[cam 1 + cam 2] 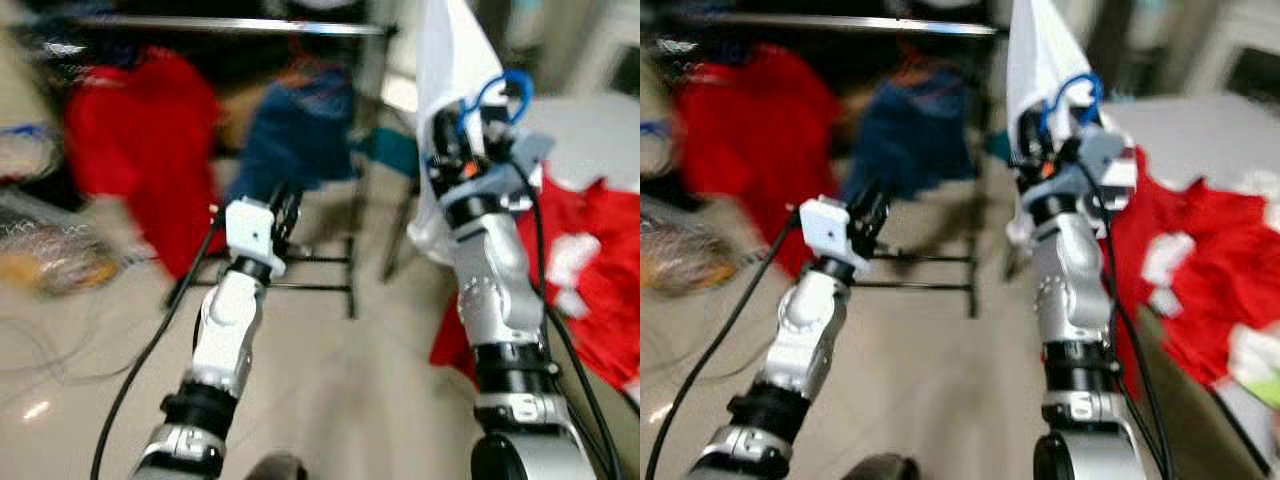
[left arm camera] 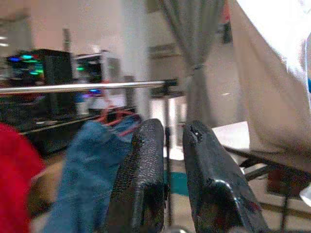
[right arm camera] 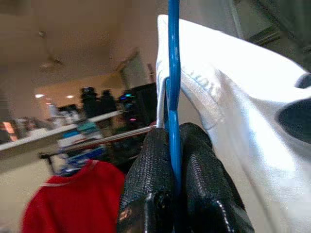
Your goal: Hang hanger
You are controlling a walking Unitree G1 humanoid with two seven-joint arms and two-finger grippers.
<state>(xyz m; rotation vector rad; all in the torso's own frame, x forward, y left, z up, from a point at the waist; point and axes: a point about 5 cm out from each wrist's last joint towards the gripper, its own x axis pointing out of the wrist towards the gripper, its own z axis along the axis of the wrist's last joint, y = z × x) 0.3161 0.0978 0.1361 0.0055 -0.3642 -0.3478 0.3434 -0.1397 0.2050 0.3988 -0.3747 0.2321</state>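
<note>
My right gripper [image 3: 176, 145] is shut on the blue wire hanger [image 3: 173, 73], which carries a white garment [image 3: 233, 111]. In the eye views that gripper [image 1: 470, 120] is raised at the right, with the hanger's blue loop [image 1: 505, 85] above it and the white garment [image 1: 450, 60] hanging behind. A metal rail [image 1: 230, 24] runs across the top left. A red garment [image 1: 150, 140] and a blue garment [image 1: 295, 130] hang on it. My left gripper [image 1: 285, 215] is held low below the rail, and its fingers [image 2: 141, 170] stand a narrow gap apart with nothing between them.
The rack's dark base bars [image 1: 320, 275] cross the floor ahead. Red cloth [image 1: 600, 270] lies heaped on a grey surface at the right. Blurred clutter [image 1: 50, 250] sits at the left, and a black cable [image 1: 150, 350] trails beside my left arm.
</note>
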